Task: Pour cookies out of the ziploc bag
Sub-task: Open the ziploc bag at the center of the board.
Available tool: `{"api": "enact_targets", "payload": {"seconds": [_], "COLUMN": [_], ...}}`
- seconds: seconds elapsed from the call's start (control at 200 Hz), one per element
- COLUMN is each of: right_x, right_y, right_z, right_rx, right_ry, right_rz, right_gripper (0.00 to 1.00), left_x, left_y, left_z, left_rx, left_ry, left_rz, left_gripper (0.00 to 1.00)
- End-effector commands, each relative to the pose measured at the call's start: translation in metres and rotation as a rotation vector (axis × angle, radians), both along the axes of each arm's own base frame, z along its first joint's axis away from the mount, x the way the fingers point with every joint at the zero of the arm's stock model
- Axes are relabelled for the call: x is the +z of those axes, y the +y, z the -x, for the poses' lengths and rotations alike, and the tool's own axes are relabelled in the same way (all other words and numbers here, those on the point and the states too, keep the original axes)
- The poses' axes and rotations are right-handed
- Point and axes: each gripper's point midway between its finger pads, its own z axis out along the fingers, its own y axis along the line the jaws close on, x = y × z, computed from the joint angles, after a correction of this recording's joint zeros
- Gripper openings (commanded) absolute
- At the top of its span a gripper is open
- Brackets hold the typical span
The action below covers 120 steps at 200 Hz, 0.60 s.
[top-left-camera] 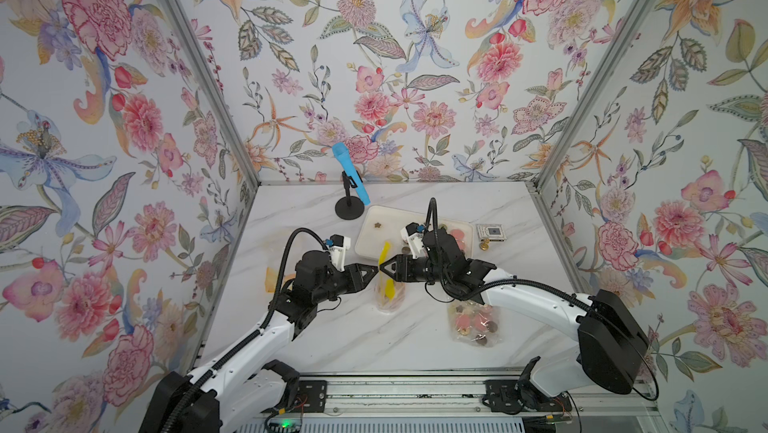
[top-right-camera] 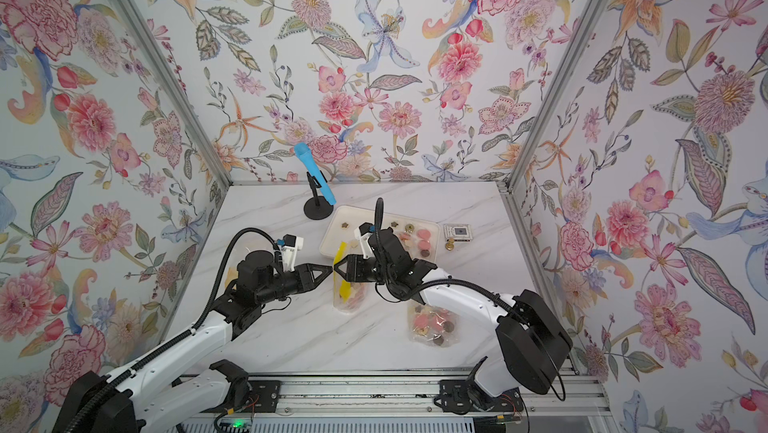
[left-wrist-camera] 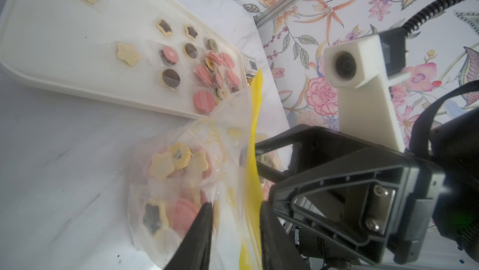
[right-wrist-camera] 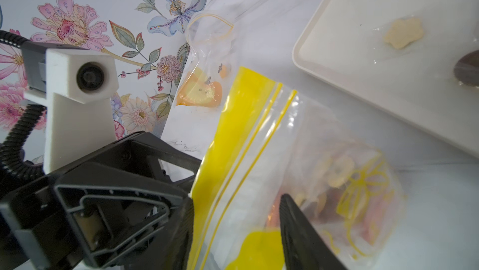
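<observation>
A clear ziploc bag (top-left-camera: 390,298) with a yellow zip strip stands on the marble table between both arms, in both top views (top-right-camera: 347,298). Inside it are cookies (left-wrist-camera: 166,165): pale flower shapes, pink rounds and a dark star. My left gripper (left-wrist-camera: 237,216) reaches in from the left. Its jaws stand apart, with the bag's film and yellow strip between them. My right gripper (right-wrist-camera: 238,216) meets it from the right, open wider, with the zip strip (right-wrist-camera: 241,126) lying against one finger. In a top view the two tips (top-left-camera: 376,270) (top-left-camera: 383,265) nearly touch at the bag's top.
Just behind the bag lies a white tray (top-left-camera: 370,244) holding several loose cookies (top-right-camera: 419,239). A second cookie bag (top-left-camera: 473,325) lies under the right arm. A bag with something orange (right-wrist-camera: 199,92) is at the left. A blue microphone on a stand (top-left-camera: 351,179) and a small box (top-left-camera: 491,231) stand behind.
</observation>
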Motion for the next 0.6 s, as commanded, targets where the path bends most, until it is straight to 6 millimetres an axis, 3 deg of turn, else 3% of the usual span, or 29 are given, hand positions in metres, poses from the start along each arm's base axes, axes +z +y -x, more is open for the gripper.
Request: {"api": "enact_targets", "payload": {"seconds": [0.0, 0.595], "right_x": [0.0193, 0.0233], "right_y": [0.0013, 0.0093], "right_z": [-0.0030, -0.0021], "right_rx": [-0.014, 0.002], "right_ry": [-0.034, -0.040], "right_rz": [-0.014, -0.010], "right_gripper": [0.52, 0.49], "left_x": [0.0004, 0.0028], "left_y": [-0.0068, -0.0132], "left_z": [0.0025, 0.0039], "left_rx": [-0.027, -0.042], "left_ry": [-0.001, -0.007], "left_rz": [0.021, 0.018], "left_gripper": [0.33, 0.29]}}
